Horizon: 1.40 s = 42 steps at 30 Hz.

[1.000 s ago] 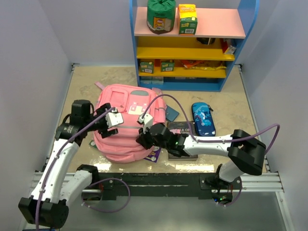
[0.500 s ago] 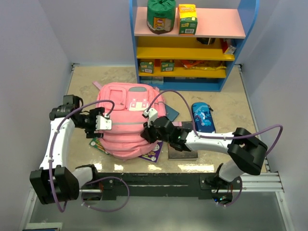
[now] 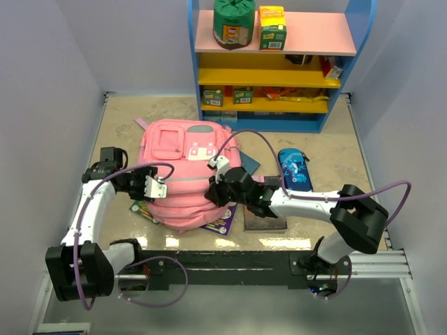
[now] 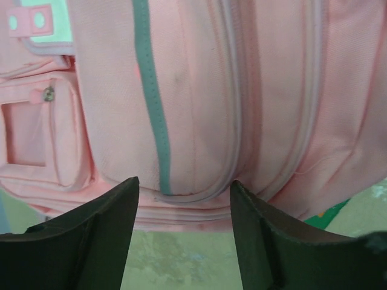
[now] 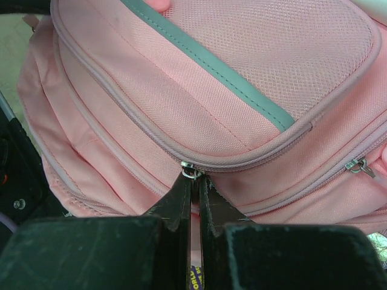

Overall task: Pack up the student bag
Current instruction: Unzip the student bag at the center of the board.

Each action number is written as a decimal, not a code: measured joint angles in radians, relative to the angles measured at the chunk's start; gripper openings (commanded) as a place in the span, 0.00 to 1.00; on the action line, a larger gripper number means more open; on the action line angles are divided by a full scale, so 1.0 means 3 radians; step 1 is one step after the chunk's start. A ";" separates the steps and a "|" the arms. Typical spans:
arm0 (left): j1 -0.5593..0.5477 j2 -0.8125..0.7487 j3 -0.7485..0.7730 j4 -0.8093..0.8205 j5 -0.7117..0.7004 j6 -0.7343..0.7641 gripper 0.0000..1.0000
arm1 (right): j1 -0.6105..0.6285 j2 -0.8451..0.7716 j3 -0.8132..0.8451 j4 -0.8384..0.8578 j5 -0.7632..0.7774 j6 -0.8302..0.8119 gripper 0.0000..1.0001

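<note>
Student bag (image 3: pixel 183 178), zipper pull (image 5: pixel 191 173) between closed right pincer (image 5: pixel 193 185)

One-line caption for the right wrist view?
Right tool pinches a zipper pull on the pink student bag.

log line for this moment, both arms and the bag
right jaws: shut on zipper pull of student bag | left jaws: open beside bag, holding nothing | pencil case: lying outside bag
</note>
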 measured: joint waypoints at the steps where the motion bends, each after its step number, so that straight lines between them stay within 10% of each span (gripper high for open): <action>1: 0.0000 0.0000 0.0000 0.0071 0.0003 -0.0008 0.51 | 0.0000 0.0000 0.0000 -0.0003 -0.0004 0.0000 0.00; 10: -0.0031 -0.0056 -0.0046 0.0137 -0.0010 -0.0053 0.42 | -0.0019 0.0029 0.0043 -0.0065 -0.0025 -0.0025 0.00; 15: -0.0159 -0.0088 -0.0158 0.0154 -0.0078 -0.0048 0.00 | -0.0057 0.0070 0.0085 -0.0142 -0.0066 -0.0038 0.00; 42: -0.0633 -0.0518 0.0013 -0.0140 -0.0169 -0.0437 0.00 | -0.0463 0.0876 0.1439 -0.1965 -0.0694 -0.0427 0.00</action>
